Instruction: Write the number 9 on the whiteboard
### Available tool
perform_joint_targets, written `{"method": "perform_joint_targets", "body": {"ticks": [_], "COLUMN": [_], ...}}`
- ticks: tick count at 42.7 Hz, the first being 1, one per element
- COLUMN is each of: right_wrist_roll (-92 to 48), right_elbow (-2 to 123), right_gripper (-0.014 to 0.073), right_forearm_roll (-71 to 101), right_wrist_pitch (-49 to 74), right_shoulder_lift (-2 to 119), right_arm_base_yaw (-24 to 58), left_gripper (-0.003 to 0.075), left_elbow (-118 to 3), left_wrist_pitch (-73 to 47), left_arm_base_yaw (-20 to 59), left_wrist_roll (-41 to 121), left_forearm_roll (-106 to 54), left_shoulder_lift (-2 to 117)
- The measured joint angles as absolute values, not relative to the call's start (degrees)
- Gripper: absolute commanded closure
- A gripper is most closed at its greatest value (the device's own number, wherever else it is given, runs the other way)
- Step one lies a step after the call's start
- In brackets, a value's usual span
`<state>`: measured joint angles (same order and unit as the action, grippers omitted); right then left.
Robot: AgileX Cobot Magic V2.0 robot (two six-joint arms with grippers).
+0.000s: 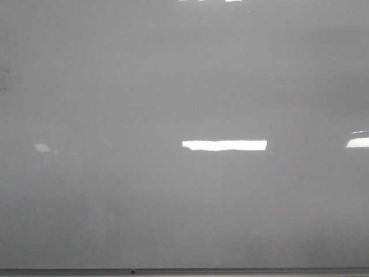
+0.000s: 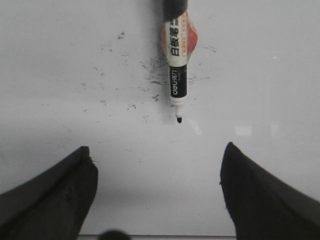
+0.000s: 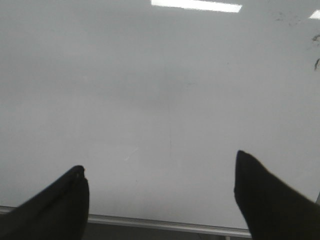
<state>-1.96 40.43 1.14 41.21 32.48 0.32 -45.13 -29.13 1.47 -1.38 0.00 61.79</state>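
Observation:
The whiteboard [image 1: 184, 104] fills the front view, glossy grey-white, with its thin grey frame strip [image 1: 184, 270] along the near edge. No number 9 shows on it in any view. In the left wrist view a black-and-white marker [image 2: 176, 55] lies on the whiteboard [image 2: 60, 75], uncapped, its black tip [image 2: 179, 119] pointing toward my left gripper [image 2: 157, 160]. That gripper is open and empty, apart from the marker. My right gripper [image 3: 160, 167] is open too, over bare whiteboard [image 3: 150, 90] near its frame strip [image 3: 165, 225]. Neither gripper shows in the front view.
Faint black smudges [image 2: 150, 75] speckle the board around the marker. A few dark marks [image 3: 316, 60] sit at the edge of the right wrist view. Bright rectangular light reflections [image 1: 225, 145] lie on the board.

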Motion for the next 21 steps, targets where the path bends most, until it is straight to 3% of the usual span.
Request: {"method": "perform_joint_targets", "body": {"ticks": [21], "right_wrist_roll": [-1.96], "right_elbow": [40.43], "right_gripper": [-0.0021], "right_forearm_roll": [1.14], "right_wrist_pitch": [41.21], "right_shoulder_lift": [32.48], "right_arm_base_yaw": [0.32], "left_gripper": [0.0218], "left_elbow": [-52.2], "left_wrist_pitch": [-22.28], "left_arm_base_yaw": [2.26], "left_wrist_roll": [-1.19], "left_forearm_roll": [-0.57], "left_shoulder_lift": [80.62]}}
